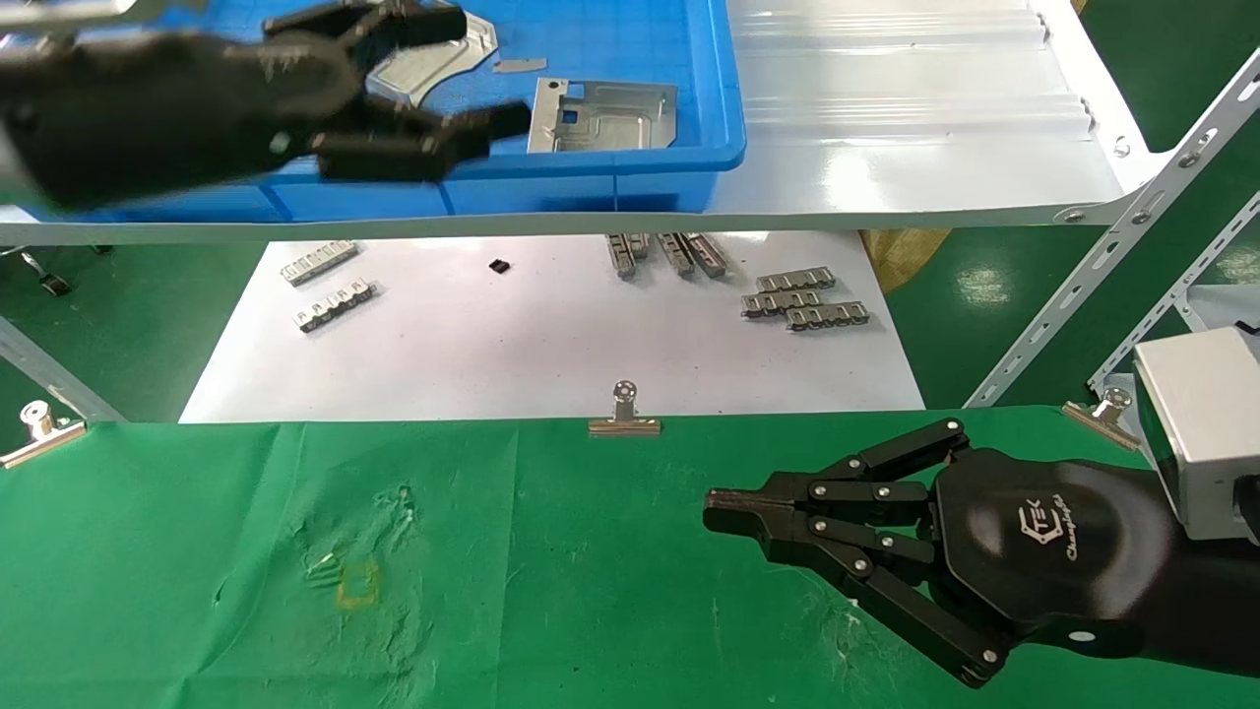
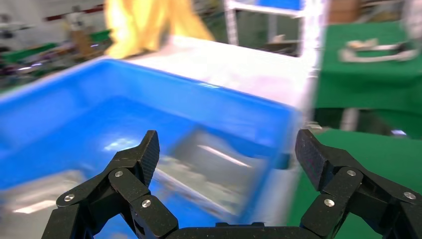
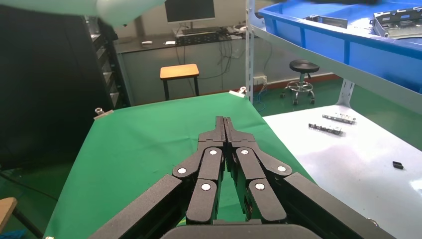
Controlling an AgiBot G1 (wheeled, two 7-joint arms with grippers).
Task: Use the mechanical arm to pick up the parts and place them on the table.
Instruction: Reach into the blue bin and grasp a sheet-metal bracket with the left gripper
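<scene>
Two silver sheet-metal parts lie in a blue bin (image 1: 630, 182) on the shelf: one (image 1: 602, 116) at the bin's front right, another (image 1: 433, 61) partly under my left gripper. My left gripper (image 1: 489, 71) hovers over the bin, open and empty. In the left wrist view it (image 2: 229, 152) is spread wide above a blurred part (image 2: 214, 164). My right gripper (image 1: 714, 512) is shut and empty, high over the green cloth table (image 1: 492, 551) at the right. In the right wrist view its closed tips (image 3: 224, 122) point across the cloth (image 3: 134, 149).
A glossy white shelf (image 1: 915, 118) carries the bin. Below it a white sheet (image 1: 512, 345) holds several toothed metal strips (image 1: 802, 300). Binder clips (image 1: 624, 412) pin the cloth's far edge. Slanted rack uprights (image 1: 1112, 236) stand at the right.
</scene>
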